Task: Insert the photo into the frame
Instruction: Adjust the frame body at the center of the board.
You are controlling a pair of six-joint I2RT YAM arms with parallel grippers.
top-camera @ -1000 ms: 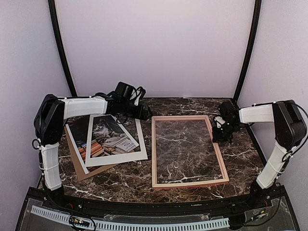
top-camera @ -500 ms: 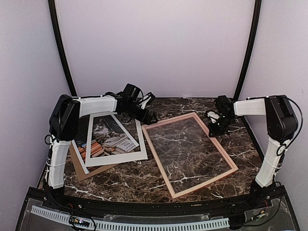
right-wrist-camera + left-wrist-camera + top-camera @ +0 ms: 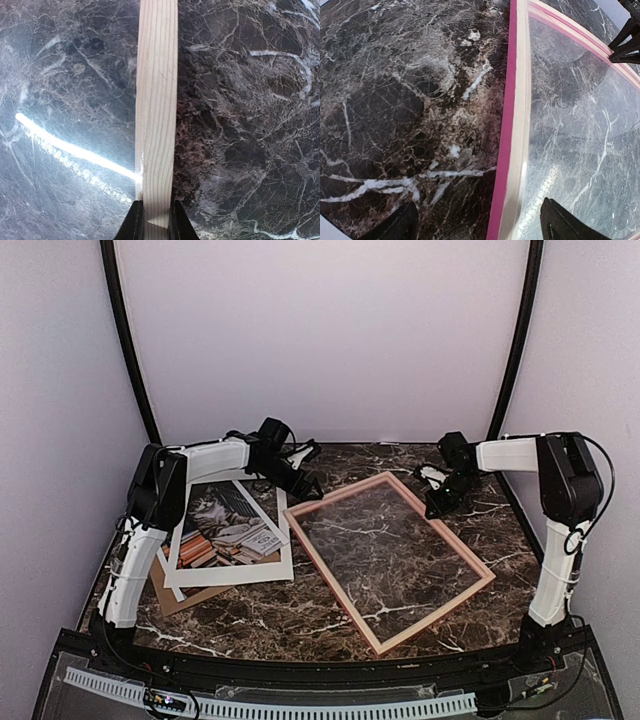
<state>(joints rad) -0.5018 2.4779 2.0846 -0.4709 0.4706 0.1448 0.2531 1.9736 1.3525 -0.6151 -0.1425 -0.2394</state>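
**Status:** early stage; insertion is not yet begun.

**Frame:** The frame (image 3: 332, 590) is found lying flat on the bench (image 3: 300, 625), skewed to the bench edges. It is empty. The marble is seen through its opening, and glare suggests a clear pane is fitted.

**Right end effector:** The right end effector (image 3: 440, 502) is set at the far right side of the frame. In the wrist view its fingers are closed onto the pale wood rail (image 3: 156, 100), which runs straight ahead of the right end effector (image 3: 156, 220).

**Left end effector:** The left end effector (image 3: 305, 485) is placed at the frame's far left corner. Its fingers are spread wide, with the pink-faced rail (image 3: 515, 125) between them and no contact seen at either pad. The left end effector (image 3: 482, 227) is therefore judged to straddle the rail, not to grip it.

**Photo:** The photo (image 3: 225, 525) lies on the bench, left of and nearer than the left end effector. It is covered by the white mat (image 3: 232, 571) and stacked over the brown backing board (image 3: 172, 600). It is held by neither arm and lies apart from the frame.

**Outstanding:** The frame is to be settled, then the photo picked up, carried across and seated inside it. All of this is judged to be left.
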